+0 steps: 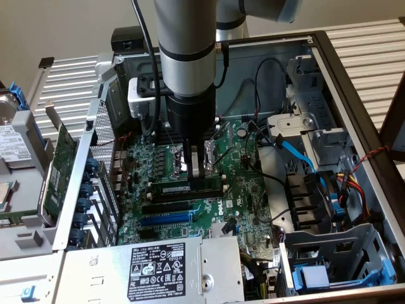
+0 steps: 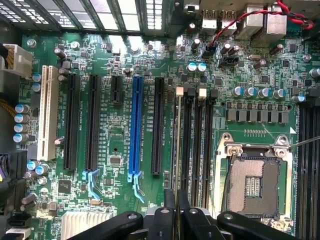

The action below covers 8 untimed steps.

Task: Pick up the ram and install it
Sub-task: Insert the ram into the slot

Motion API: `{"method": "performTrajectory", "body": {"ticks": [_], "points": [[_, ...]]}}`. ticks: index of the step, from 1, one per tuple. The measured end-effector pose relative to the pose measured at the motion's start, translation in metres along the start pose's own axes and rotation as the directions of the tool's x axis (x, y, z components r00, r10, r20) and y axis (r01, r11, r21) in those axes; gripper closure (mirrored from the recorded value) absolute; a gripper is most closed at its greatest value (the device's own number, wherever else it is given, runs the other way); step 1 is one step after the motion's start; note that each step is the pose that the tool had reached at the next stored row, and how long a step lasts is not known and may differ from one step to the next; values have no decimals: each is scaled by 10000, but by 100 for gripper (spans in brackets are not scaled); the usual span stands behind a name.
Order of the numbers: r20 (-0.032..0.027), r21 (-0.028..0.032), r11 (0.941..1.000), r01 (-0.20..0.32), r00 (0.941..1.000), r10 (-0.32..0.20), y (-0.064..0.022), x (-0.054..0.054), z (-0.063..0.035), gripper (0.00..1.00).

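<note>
1. Gripping the ram [image 1: 186, 188] [image 2: 177, 150]: jaws closed narrowly on it; in the wrist view two dark fingers [image 2: 169, 205] stand either side of its thin top edge
2. Ram: dark stick with a pale label strip, standing on edge in a black slot of the motherboard [image 1: 250, 190], running across the exterior view; the fingers [image 1: 196, 166] meet it a little toward the exterior view's right of its middle; whether its end clips are latched cannot be told
3. Memory slots [image 2: 197, 140]: black, with pale end clips, just beside the ram, between it and the CPU socket [image 2: 255, 185]
4. Blue slot [image 2: 135, 125]: long, with black slots on either side of it; white slot [image 2: 48, 112] lies farthest from the ram
5. Arm [image 1: 186, 44]: grey, upright, reaching down into the open case [image 1: 354, 82]
6. Power supply [image 1: 158, 269]: grey box with a black label, at the near edge of the case in the exterior view
7. Blue cable [image 1: 297, 155]: flat, at the exterior view's right of the motherboard
8. Green card [image 1: 63, 161]: has a metal bracket, outside the case wall at the exterior view's left, well apart from the ram
</note>
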<state>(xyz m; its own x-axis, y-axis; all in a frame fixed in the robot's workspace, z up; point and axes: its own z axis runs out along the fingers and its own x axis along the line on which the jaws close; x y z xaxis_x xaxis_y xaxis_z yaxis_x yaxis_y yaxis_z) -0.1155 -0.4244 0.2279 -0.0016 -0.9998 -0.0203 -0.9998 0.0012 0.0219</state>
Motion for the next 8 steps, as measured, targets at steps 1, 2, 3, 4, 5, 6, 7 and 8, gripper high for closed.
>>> {"method": "performTrajectory", "body": {"ticks": [1, 2, 3, 4, 5, 6, 7, 8], "points": [[1, 5, 10000, 0, 10000, 0, 0, 0, 0, 87], [1, 13, 10000, 0, 10000, 0, 0, -1, 1, 87], [2, 19, 10000, -1, 10000, 1, 0, -1, 1, 87], [0, 30, 10000, -1, 10000, 1, 1, -1, 0, 87], [-1, 41, 10000, -1, 10000, 1, 1, -1, 0, 87], [0, 51, 10000, 0, 10000, 0, 0, -1, 0, 87], [1, 59, 10000, 1, 10000, -1, 0, -1, 0, 87], [0, 69, 10000, 1, 10000, -1, 0, -1, 0, 87]]}}
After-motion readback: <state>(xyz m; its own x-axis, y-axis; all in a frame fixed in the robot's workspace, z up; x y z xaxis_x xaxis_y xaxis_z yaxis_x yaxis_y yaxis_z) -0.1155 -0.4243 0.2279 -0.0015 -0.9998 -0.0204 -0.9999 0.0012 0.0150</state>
